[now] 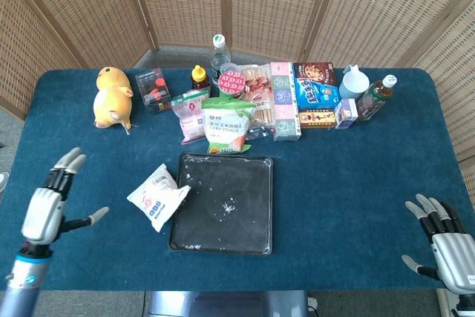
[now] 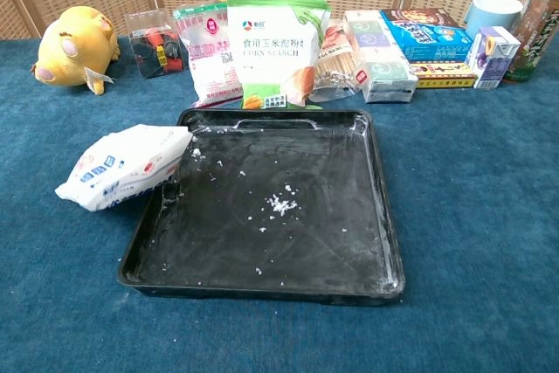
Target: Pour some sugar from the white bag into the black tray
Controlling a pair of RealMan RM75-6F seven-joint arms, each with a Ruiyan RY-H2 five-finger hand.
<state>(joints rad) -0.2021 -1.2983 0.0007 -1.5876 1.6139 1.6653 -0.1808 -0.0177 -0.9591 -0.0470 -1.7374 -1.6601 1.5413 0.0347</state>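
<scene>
The white sugar bag (image 1: 157,196) (image 2: 122,166) lies on its side on the blue cloth, its right end leaning on the left rim of the black tray (image 1: 252,168) (image 2: 367,216). A small heap of white sugar (image 1: 228,205) (image 2: 280,204) and scattered grains lie inside the tray. My left hand (image 1: 49,206) hovers open at the table's left edge, well clear of the bag, fingers spread. My right hand (image 1: 444,237) is open near the front right corner, holding nothing. Neither hand shows in the chest view.
Behind the tray stands a row of goods: a corn starch pouch (image 1: 227,125) (image 2: 272,41), a pink packet (image 1: 190,113), bottles (image 1: 218,56), boxes (image 1: 315,94), a white jug (image 1: 354,81). A yellow plush toy (image 1: 112,97) (image 2: 74,37) sits at the back left.
</scene>
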